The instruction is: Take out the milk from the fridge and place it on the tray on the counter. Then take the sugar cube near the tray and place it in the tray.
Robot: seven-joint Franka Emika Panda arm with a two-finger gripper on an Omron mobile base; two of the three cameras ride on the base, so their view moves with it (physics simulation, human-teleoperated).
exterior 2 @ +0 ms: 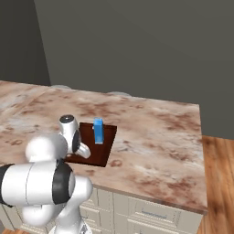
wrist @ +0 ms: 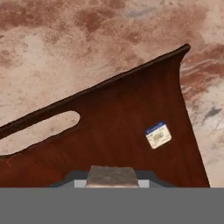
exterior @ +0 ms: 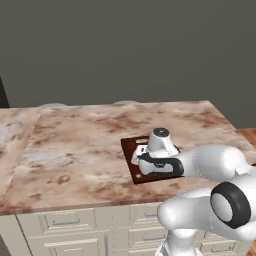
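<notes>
The dark reddish-brown tray (exterior: 129, 147) (exterior 2: 106, 147) (wrist: 127, 122) lies on the marbled counter (exterior: 75, 145) (exterior 2: 160, 137). On it stands the blue milk (exterior 2: 98, 130) carton, upright near the far edge. My gripper (wrist: 111, 180) hangs just above the tray, beside its slot handle (wrist: 41, 129). It is shut on the pale sugar cube (wrist: 111, 176), which sits between the dark fingertips. In the left base view the arm hides the milk. The fridge is out of view.
A small white-and-blue label (wrist: 158, 134) is stuck on the tray board. Cream drawers (exterior: 65, 220) (exterior 2: 151, 212) run under the counter front. The counter ends at the right over a wooden floor (exterior 2: 219, 183). A grey wall stands behind.
</notes>
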